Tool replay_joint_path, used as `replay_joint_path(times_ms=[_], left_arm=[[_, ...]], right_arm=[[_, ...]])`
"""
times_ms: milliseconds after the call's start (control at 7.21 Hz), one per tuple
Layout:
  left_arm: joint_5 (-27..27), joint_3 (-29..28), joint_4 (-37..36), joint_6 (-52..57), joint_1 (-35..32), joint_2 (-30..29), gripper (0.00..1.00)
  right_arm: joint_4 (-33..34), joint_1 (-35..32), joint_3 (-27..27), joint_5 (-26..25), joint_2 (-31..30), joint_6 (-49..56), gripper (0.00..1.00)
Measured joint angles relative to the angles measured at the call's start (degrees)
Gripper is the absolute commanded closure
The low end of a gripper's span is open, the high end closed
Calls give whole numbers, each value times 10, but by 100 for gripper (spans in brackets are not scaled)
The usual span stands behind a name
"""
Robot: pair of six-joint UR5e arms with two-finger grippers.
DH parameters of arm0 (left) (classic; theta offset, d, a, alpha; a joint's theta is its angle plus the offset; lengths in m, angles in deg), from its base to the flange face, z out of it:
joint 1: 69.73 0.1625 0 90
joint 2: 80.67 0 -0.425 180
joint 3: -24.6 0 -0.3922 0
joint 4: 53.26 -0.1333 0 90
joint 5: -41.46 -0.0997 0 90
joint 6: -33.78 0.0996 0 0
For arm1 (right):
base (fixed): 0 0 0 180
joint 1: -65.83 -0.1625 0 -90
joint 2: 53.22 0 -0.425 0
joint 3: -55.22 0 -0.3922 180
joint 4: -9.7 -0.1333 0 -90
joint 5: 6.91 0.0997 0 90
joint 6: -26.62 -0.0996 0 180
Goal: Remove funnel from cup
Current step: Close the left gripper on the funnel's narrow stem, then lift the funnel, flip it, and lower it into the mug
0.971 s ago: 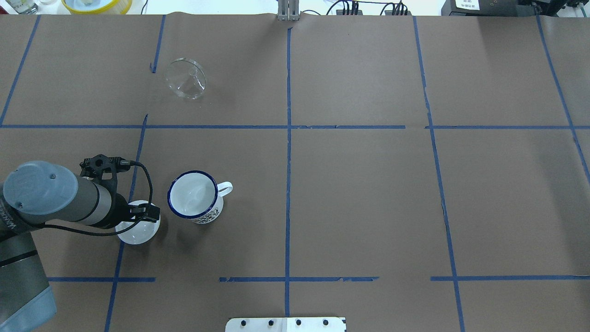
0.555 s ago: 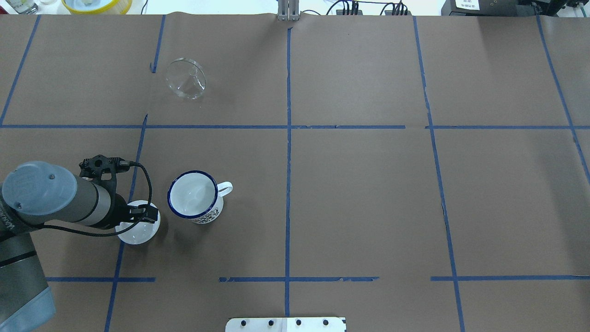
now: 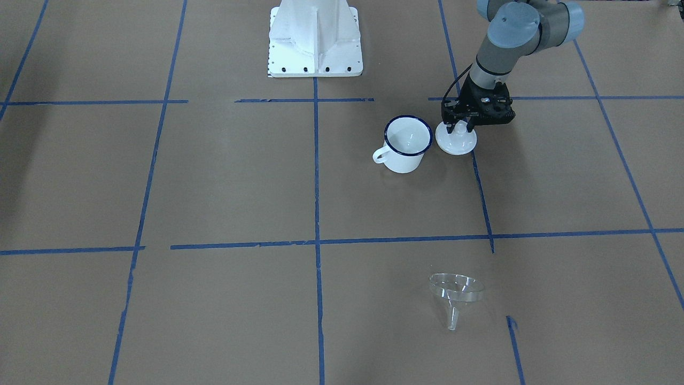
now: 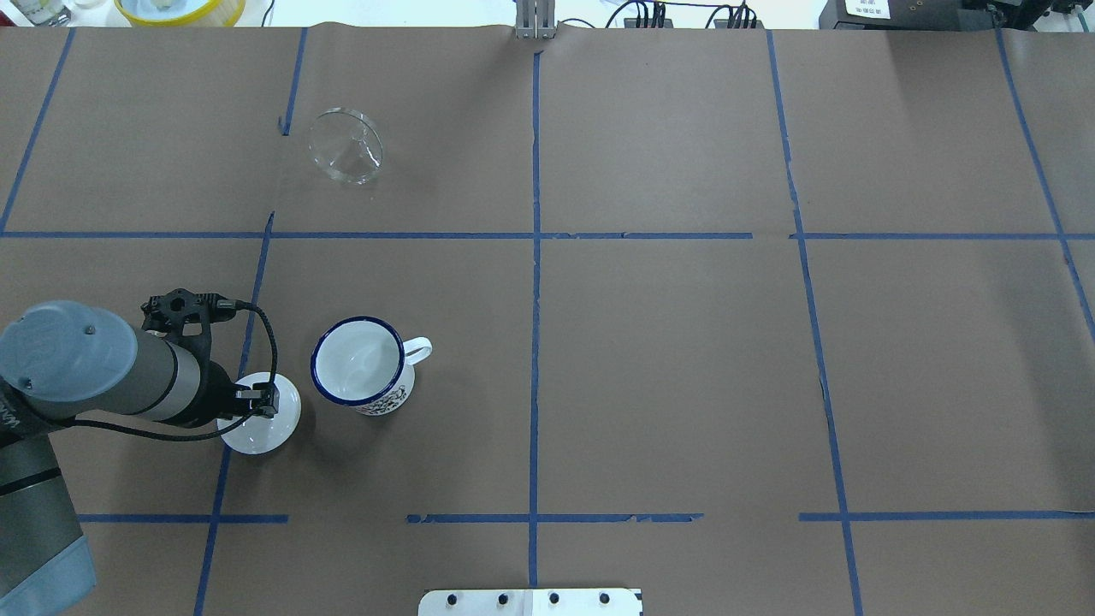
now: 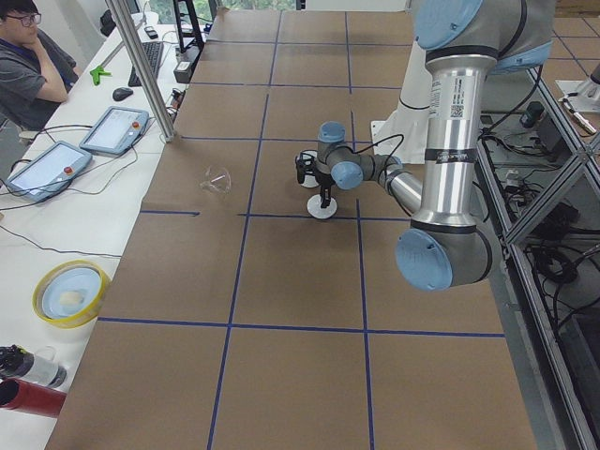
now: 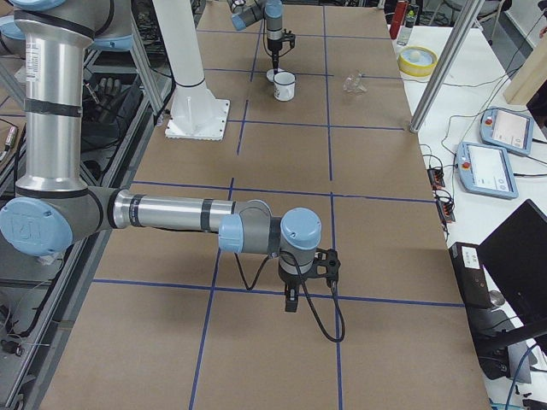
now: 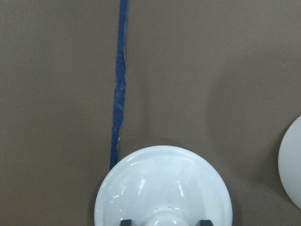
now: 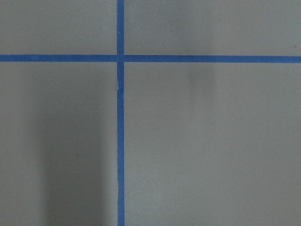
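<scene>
Comparing with a second ago, we see the left gripper (image 3: 459, 129) has drifted slightly and the white knobbed lid (image 4: 272, 436) now rests flat just beside the cup (image 4: 359, 372). Its fingers (image 7: 124, 221) stand spread either side of the knob, not pinching. The clear funnel (image 4: 346, 145) lies on the table, well apart from the cup, so we judge removal done. The right gripper (image 6: 291, 298) is spread, we can tell.

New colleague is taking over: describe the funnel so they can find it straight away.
On the brown table, look in the far square beyond the cup. The funnel lies there alone, clear as glass, unlike the white cup and lid.
</scene>
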Motion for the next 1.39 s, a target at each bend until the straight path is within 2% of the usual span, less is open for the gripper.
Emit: replay_joint_path(times_ms=[277,832,971,1387], left_arm=[[0,6,-1,0,-1,2,100],[0,17,-3,0,-6,4,100],[0,40,-3,1,-9,18,100],[3,169,-29,4,-31,87,100]], right_arm=[[0,0,0,0,0,0,0],[0,0,0,0,0,0,0],[0,0,0,0,0,0,0],[0,0,0,0,0,0,0]])
